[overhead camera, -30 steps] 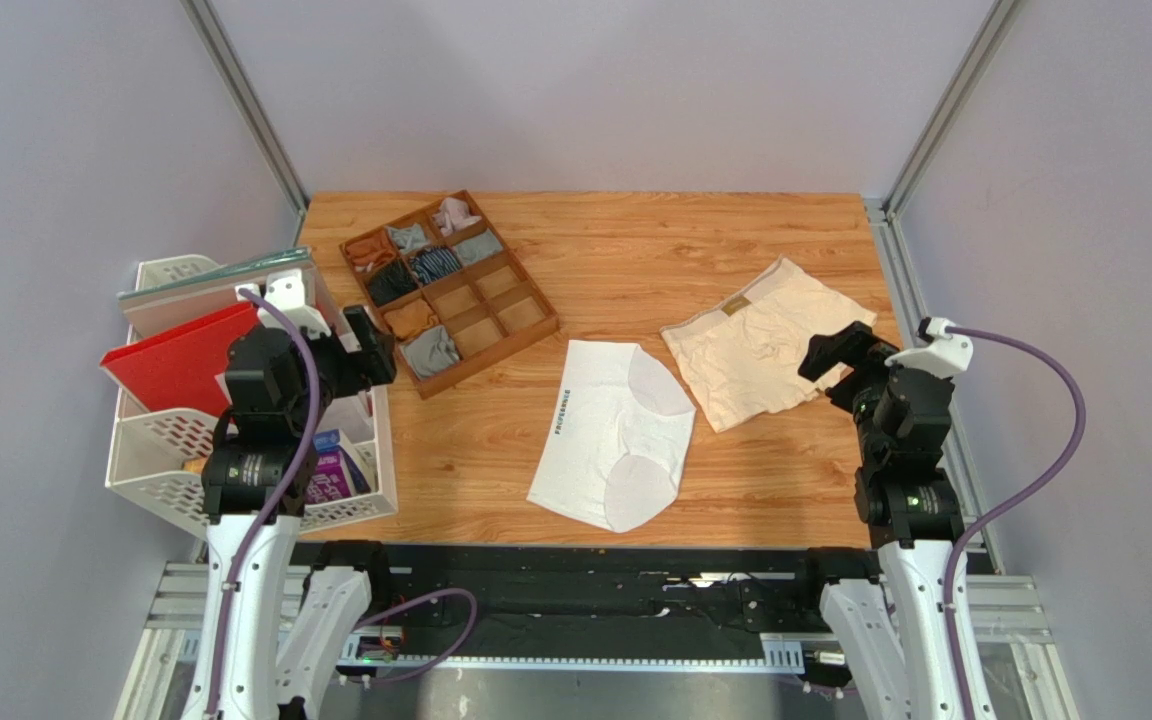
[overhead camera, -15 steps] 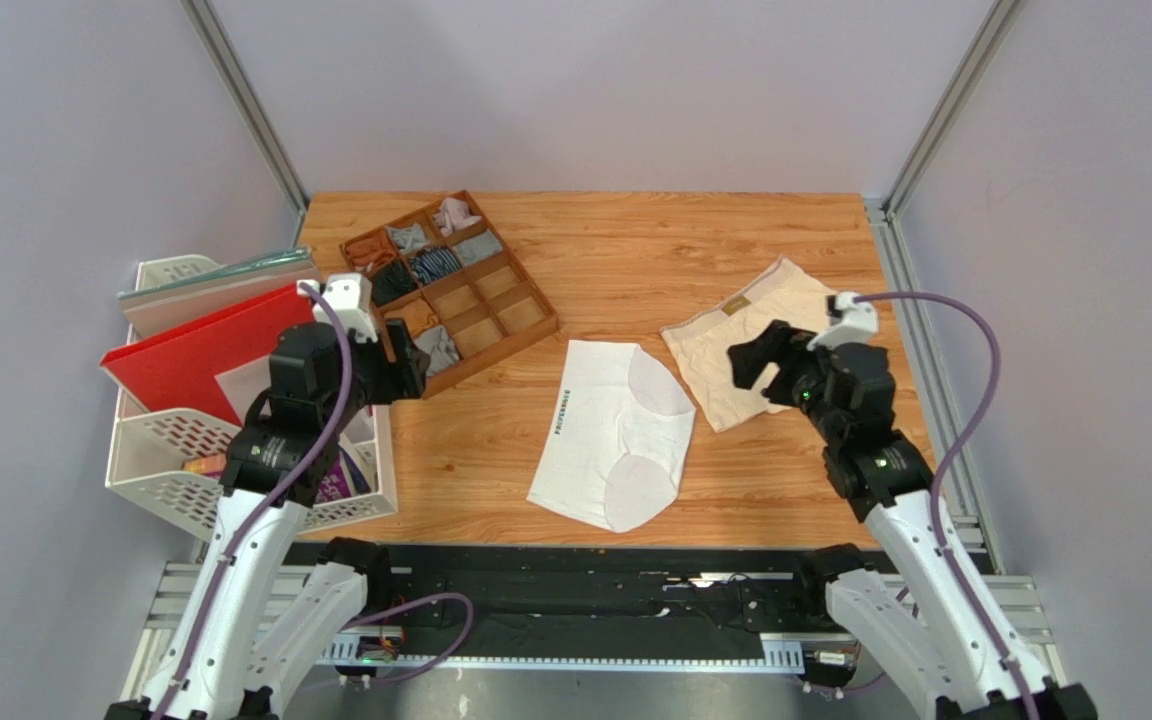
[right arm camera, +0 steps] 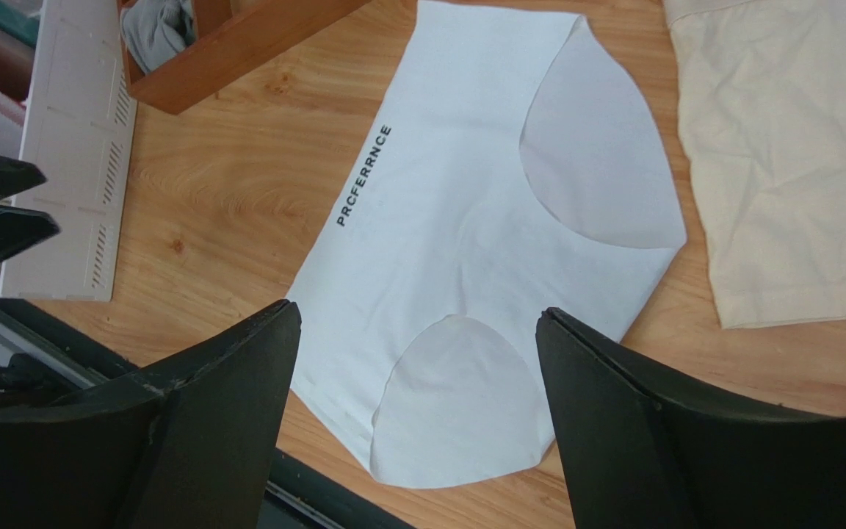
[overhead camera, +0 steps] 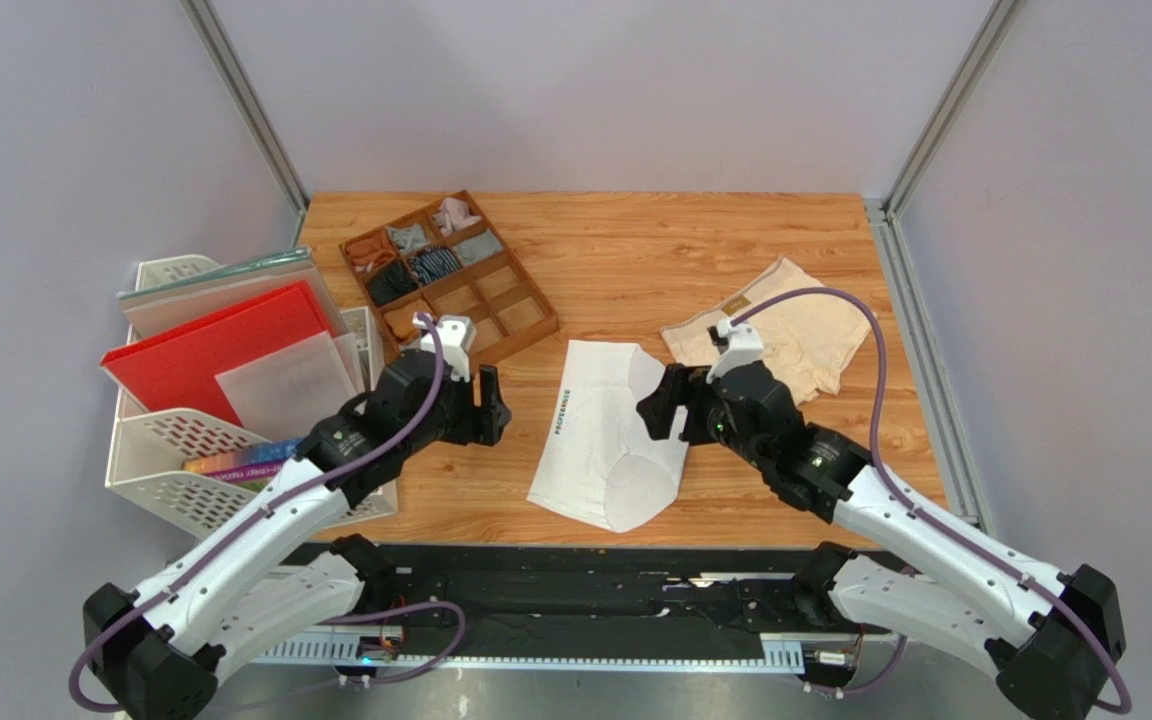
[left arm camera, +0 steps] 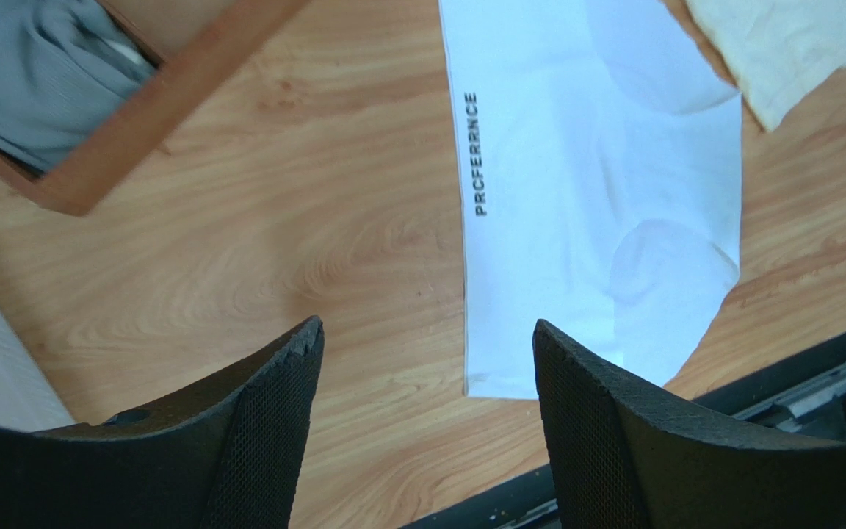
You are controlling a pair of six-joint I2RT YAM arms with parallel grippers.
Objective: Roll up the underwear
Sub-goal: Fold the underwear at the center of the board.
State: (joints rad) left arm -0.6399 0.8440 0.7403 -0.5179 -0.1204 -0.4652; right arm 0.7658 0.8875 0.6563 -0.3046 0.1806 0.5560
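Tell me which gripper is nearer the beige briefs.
Right. The right gripper hovers beside the beige briefs, over the white briefs' edge. The left gripper is on the white briefs' far side, over bare wood.

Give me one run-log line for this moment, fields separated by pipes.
left gripper: open, beside white briefs | right gripper: open, above their other edge | beige briefs: flat, untouched | rolling: not begun

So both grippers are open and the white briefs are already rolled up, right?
No: the white briefs lie flat, unrolled, as the right wrist view shows. The left gripper and right gripper are indeed open.
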